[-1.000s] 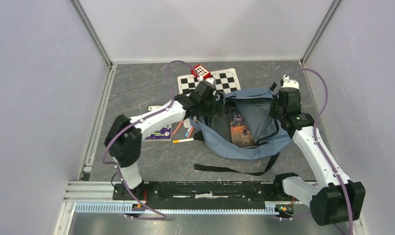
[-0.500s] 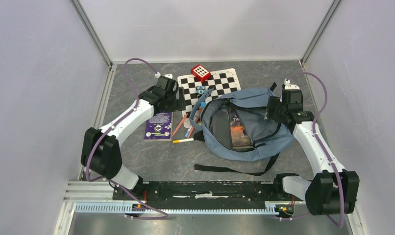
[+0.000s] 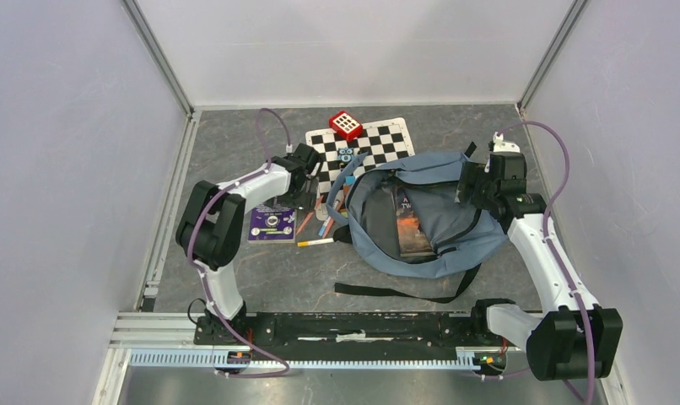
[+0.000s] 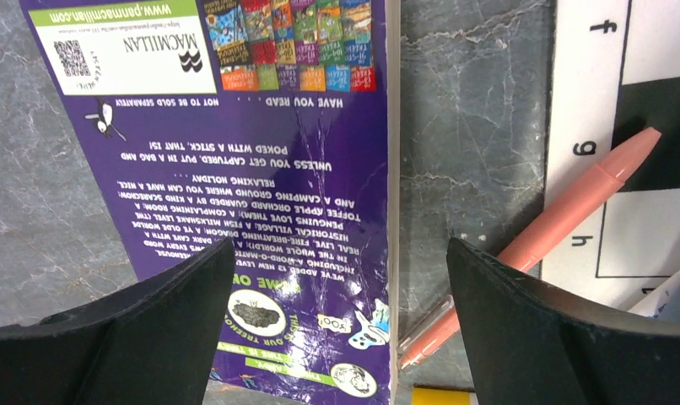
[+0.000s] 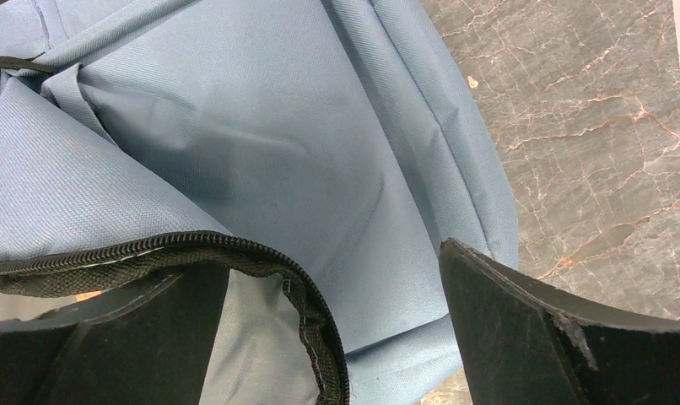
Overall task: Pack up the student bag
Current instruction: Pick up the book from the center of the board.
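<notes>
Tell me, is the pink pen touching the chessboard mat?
Touching. The left wrist view shows the pink pen lying with one end across the chessboard mat, over its white border and a black square.

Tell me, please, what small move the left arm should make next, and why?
Probably lower the left end effector and close on the purple book: it hangs open right over the book's long edge, the book lies flat outside the bag, and the bag gapes open nearby.
</notes>
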Tool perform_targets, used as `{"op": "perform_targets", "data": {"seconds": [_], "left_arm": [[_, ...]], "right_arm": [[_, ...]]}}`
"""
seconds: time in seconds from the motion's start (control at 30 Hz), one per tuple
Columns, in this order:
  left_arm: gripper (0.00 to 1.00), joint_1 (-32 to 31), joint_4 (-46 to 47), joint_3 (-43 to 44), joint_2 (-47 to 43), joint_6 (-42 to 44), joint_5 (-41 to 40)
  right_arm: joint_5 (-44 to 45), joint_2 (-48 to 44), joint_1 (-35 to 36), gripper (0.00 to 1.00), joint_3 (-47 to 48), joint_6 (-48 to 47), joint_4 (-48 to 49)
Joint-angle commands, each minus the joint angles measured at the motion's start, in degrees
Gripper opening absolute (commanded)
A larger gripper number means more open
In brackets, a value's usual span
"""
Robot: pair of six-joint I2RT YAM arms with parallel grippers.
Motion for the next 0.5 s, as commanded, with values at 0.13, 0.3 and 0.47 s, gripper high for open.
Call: {"op": "perform_targets", "data": {"seconds": [0.13, 0.3, 0.47], "left_arm": [[0.96, 0.92, -0.98, 3.67, 2.98, 3.10, -1.08], [0.80, 1.49, -0.94, 2.80, 4.16, 2.91, 0.27], [0.69, 2.26, -0.93, 2.67, 5.34, 3.09, 1.13]], "right_arm": [[-0.49, -1.50, -0.17, 0.98, 2.85, 0.49, 0.52], [-0.53, -1.41, -0.19, 0.98, 2.87, 0.53, 0.74], [-0.62, -1.61, -0.20, 0.98, 3.09, 0.43, 1.27]]}}
